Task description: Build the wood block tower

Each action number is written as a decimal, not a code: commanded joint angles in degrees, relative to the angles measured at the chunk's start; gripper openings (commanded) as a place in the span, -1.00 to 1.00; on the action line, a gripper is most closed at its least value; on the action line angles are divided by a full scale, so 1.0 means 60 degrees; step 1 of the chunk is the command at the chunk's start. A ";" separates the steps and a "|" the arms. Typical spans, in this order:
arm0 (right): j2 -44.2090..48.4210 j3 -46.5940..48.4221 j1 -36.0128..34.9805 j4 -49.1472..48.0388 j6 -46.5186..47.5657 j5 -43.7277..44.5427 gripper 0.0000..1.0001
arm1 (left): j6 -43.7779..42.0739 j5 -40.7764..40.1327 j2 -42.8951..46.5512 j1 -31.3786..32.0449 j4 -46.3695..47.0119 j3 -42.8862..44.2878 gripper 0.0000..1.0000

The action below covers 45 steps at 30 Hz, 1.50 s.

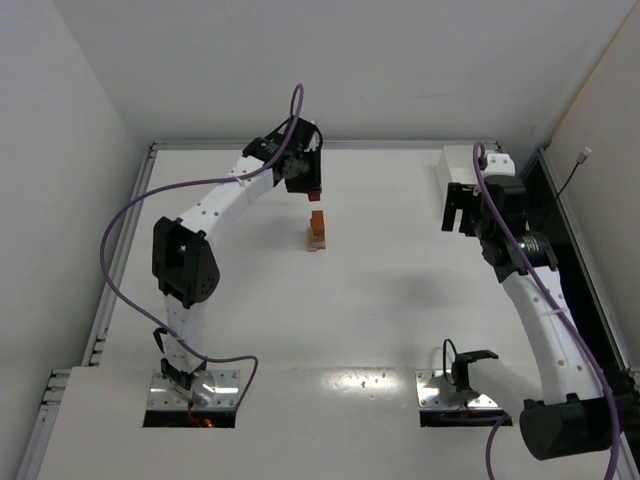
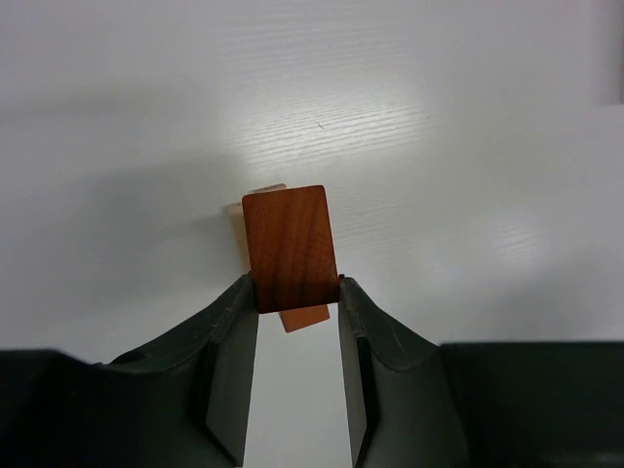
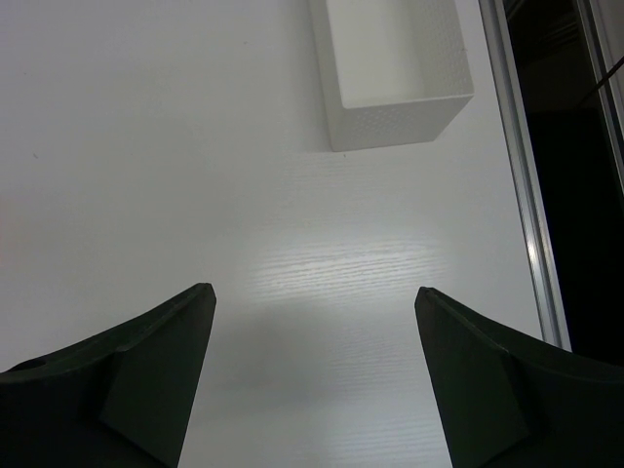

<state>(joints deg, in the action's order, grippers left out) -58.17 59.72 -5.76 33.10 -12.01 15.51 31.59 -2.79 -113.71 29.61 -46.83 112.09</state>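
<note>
At desk [image 1: 400,300] centre, left fingers [image 2: 232,336] clamp reddish-brown block [image 2: 290,244] upright over pale tower base [image 1: 316,243]. Right fingers [image 3: 156,341] spread, empty, near white tray [image 3: 400,122]. Placing step; next needs square seating, then gentle release.

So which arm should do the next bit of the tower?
Left, I'd say. The left claw grips the reddish-brown block right at the tower. The right claw hangs open and empty, far off by the white tray.

A robotics lab: left arm [image 1: 215,208] and right arm [image 1: 545,320] bolted to a white worktop [image 1: 380,310], boxed in by plain white walls [image 1: 330,60] (purple cable [image 1: 298,102] trailing).
</note>
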 commanded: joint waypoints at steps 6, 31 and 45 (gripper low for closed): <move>0.0013 0.0315 0.0169 -0.0082 -0.0064 -0.0241 0.62 | -0.0169 0.1517 0.0025 -0.0232 -0.0735 0.0422 -1.00; 0.0189 0.0051 0.0169 -0.0170 -0.0064 -0.0417 0.62 | 0.0139 0.2603 0.0143 -0.0232 -0.0823 -0.0328 -1.00; 0.0101 -0.0037 0.0169 -0.0258 -0.0152 -0.0417 0.62 | 0.0140 0.2120 -0.0238 -0.0232 -0.0735 -0.0416 -1.00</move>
<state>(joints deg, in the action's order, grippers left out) -57.93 59.57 -4.99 33.47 -12.05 13.26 31.90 10.87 -114.65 28.08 -52.18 108.99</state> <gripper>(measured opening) 0.807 0.306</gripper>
